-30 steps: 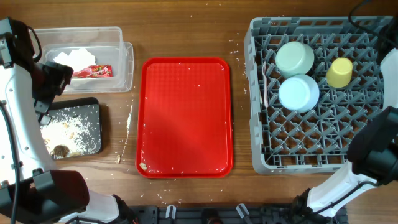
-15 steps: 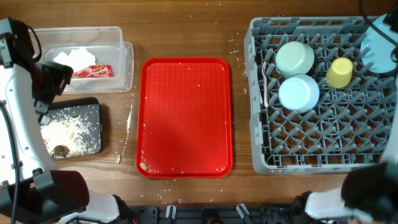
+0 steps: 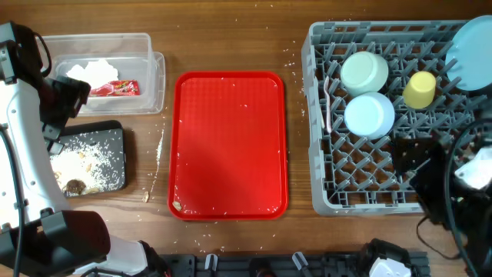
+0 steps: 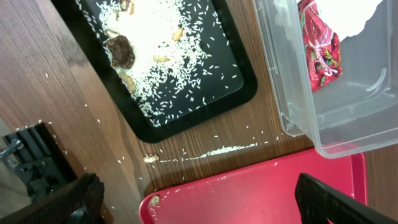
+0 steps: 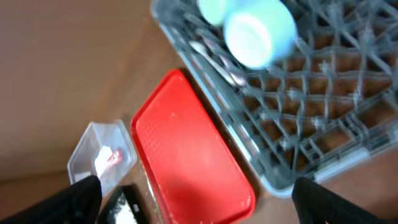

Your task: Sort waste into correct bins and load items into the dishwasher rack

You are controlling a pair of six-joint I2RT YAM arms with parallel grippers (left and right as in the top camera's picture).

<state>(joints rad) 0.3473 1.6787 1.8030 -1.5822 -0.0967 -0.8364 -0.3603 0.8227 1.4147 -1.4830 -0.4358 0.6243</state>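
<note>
The grey dishwasher rack [image 3: 369, 177] holds a pale green bowl [image 3: 364, 71], a light blue bowl [image 3: 369, 115], a yellow cup [image 3: 420, 89] and a white fork [image 3: 330, 98]. A light blue plate [image 3: 472, 42] stands at its far right corner. The clear tub [image 3: 150, 73] contains the white napkin [image 3: 91, 72] and red wrapper [image 3: 115, 88]. Rice and brown scraps [image 4: 120, 51] lie in the black tray [image 3: 115, 135]. My left gripper [image 4: 205, 211] hangs open over the black tray, empty. My right gripper [image 5: 205, 208] is open and empty, high by the rack's near side.
The flat red serving tray [image 3: 229, 142] lies mid-table with a few crumbs at its near left corner. Loose rice is scattered on the wood [image 4: 217, 150] between the black tray and the red tray. My right arm [image 3: 453, 185] covers the rack's near right corner.
The plate has come to rest at the rack's far right corner, free of my right gripper. My right arm has swung back over the rack's near right corner. The left arm has not moved.
</note>
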